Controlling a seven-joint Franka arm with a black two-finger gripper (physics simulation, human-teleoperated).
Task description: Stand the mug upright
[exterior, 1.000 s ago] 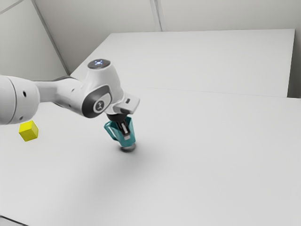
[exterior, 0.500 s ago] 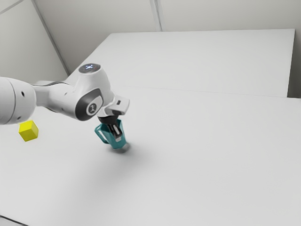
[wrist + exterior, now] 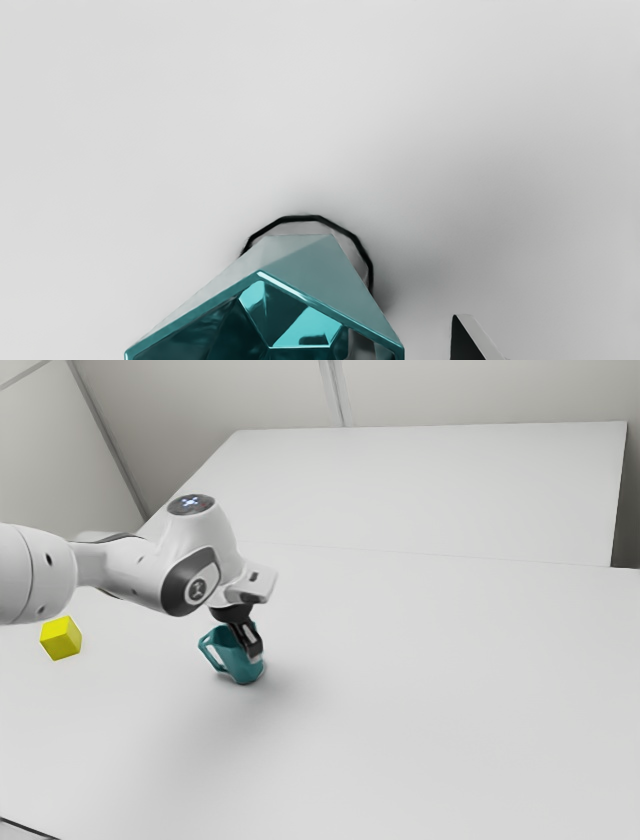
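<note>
The teal faceted mug [image 3: 231, 651] stands roughly upright on the table in the exterior view, its handle toward that view's left. My gripper [image 3: 252, 648] is at its upper side, pointing down. In the wrist view the mug [image 3: 320, 280] has its open mouth toward my hand, with a dark-edged round base beneath. My gripper [image 3: 320, 342] is open there: one finger [image 3: 467, 342] stands apart from the mug's wall, with a gap between them. The other finger is hidden by the mug.
A yellow cube [image 3: 61, 638] sits on the white table [image 3: 430, 690], toward the exterior view's left and well apart from the mug. Pale walls [image 3: 480, 390] rise beyond the table.
The mug moved toward the exterior view's left with my hand, then came down slightly onto the table as my gripper let go. Over the last half second my arm has hardly moved.
</note>
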